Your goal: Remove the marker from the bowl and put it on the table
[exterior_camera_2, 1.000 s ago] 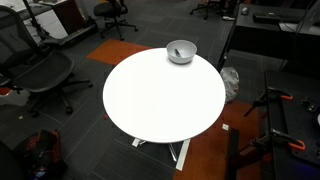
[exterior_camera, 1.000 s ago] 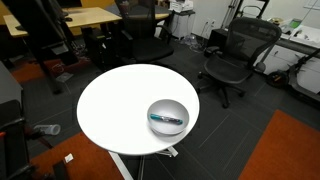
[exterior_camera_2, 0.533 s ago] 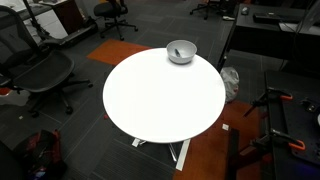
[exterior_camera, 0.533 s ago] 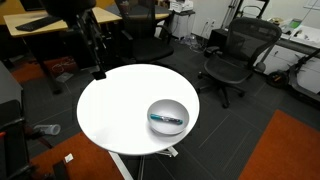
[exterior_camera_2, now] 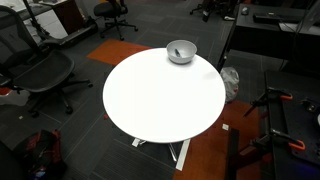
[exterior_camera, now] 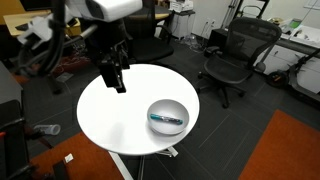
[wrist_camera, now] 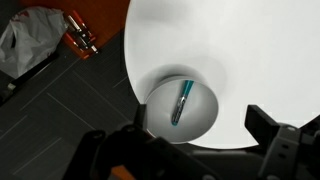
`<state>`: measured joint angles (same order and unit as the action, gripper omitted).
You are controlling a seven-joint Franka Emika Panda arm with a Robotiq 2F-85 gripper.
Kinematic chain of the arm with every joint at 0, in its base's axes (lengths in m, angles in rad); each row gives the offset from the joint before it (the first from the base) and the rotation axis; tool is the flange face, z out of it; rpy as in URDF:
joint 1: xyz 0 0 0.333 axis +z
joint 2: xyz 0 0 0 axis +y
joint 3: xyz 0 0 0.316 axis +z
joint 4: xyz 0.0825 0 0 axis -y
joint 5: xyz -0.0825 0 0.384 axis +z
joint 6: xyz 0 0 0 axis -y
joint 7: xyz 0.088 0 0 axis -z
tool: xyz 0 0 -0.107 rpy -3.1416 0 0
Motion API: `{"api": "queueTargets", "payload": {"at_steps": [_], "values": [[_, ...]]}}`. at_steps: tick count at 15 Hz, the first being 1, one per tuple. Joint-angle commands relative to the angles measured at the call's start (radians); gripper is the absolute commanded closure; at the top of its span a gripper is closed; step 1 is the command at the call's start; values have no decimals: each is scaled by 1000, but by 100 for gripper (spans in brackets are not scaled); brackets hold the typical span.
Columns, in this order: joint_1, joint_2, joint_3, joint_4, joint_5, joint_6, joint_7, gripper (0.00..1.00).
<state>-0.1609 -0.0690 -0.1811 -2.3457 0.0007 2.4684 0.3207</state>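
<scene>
Nothing done yet. Marker (wrist_camera: 181, 103) lay inside bowl (wrist_camera: 207, 112) on table (wrist_camera: 230, 40). Jaws spread wide, empty, hovering above table, short of bowl. Grasp, lift and placement all left to do.

arm (exterior_camera: 100, 12) bent forward, pincer (exterior_camera: 113, 80) pointing down, fingers (wrist_camera: 268, 128) spread wide apart, empty

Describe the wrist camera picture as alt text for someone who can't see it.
A teal marker lies inside a silvery bowl near the edge of a white table. The robot's hand, open, spans the bottom of the picture.
</scene>
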Motion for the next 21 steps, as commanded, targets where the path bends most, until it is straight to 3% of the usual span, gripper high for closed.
{"api": "queueTargets", "payload": {"at_steps": [1,9,21], "values": [[-1,97,17,57,18,56,96,0],[26,341,-1,220,28,86,218,0],[-4,678,-15,552,127,44,161,0]]}}
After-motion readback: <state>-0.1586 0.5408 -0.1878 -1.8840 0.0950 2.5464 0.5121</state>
